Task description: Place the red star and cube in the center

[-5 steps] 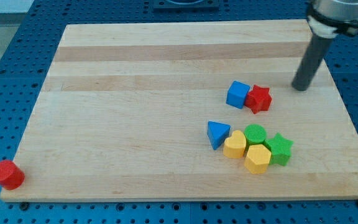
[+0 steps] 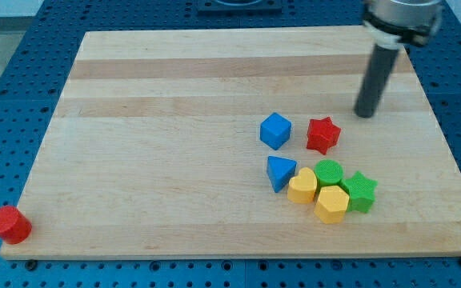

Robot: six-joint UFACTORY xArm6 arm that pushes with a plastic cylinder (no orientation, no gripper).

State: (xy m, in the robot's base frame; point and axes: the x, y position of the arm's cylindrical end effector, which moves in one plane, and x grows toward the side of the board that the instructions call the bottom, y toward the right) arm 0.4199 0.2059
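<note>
A red star (image 2: 323,134) lies on the wooden board (image 2: 174,96), right of centre. A blue cube (image 2: 275,130) sits a little to its left, with a gap between them. My tip (image 2: 364,114) rests on the board up and to the right of the red star, apart from it.
Below the star is a tight cluster: a blue triangle (image 2: 279,172), a yellow heart (image 2: 302,188), a green cylinder (image 2: 328,172), a yellow hexagon (image 2: 331,205) and a green star (image 2: 360,190). A red cylinder (image 2: 10,225) sits at the board's bottom left corner.
The blue cube has slid left, away from the red star, which shifted slightly left and down. My tip moved left.
</note>
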